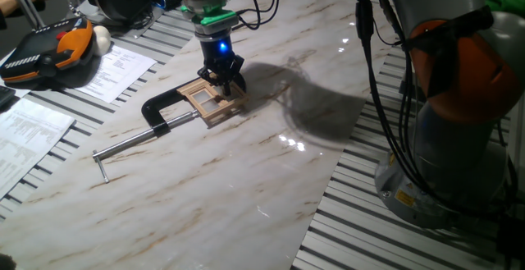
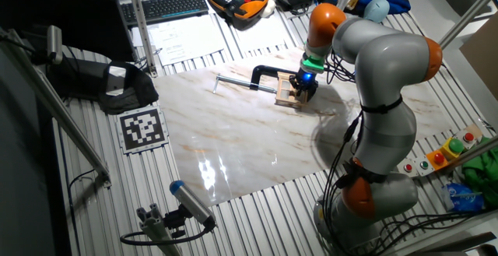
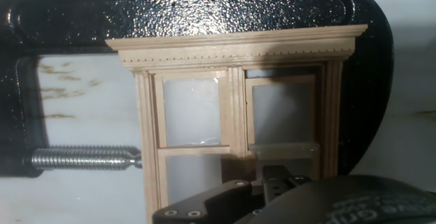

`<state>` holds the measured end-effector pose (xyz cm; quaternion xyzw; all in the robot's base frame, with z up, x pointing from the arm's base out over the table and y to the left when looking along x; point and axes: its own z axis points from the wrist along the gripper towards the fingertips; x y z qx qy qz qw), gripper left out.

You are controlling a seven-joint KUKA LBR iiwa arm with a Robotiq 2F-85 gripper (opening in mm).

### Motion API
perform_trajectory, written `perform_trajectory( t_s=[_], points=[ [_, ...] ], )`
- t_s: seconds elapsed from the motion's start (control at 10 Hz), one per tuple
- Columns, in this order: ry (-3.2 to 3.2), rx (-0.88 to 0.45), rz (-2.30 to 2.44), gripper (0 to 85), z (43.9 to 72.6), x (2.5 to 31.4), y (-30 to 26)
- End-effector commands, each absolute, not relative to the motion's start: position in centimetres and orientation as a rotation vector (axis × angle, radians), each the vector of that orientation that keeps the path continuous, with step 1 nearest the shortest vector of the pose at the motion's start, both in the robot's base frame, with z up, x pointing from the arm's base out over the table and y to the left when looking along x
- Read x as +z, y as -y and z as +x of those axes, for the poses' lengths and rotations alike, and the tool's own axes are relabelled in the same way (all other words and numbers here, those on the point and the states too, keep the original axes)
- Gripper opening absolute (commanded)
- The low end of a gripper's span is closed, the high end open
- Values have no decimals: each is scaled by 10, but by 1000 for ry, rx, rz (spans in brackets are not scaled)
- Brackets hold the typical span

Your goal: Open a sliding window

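The sliding window (image 3: 235, 115) is a small light tan wood frame with thin crossbars, lying flat on the marble board. The jaws of a black C-clamp (image 3: 204, 13) hold it by its sides. In the hand view my gripper (image 3: 279, 178) is shut, its tips together at the lower rail of the right sash (image 3: 283, 149). Whether they touch the rail I cannot tell. From one fixed view the gripper (image 1: 221, 84) points straight down over the window (image 1: 209, 102). The other fixed view shows the gripper (image 2: 302, 87) above the window (image 2: 288, 95).
The clamp's steel rod (image 1: 135, 141) sticks out to the left across the marble board (image 1: 246, 180). A teach pendant (image 1: 49, 48) and papers (image 1: 115, 69) lie at the back left. The robot's base (image 1: 459, 122) stands at the right. A tag marker (image 2: 142, 128) lies on the slatted table.
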<state>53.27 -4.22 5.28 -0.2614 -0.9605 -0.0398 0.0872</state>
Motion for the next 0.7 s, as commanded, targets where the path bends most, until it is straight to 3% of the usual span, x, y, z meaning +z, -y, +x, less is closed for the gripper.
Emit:
perform_trajectory(
  t_s=[0.0,0.6],
  points=[
    [2861,-117,-779,0,533,52,42],
    [2865,-114,-778,0,533,47,42]
  ],
)
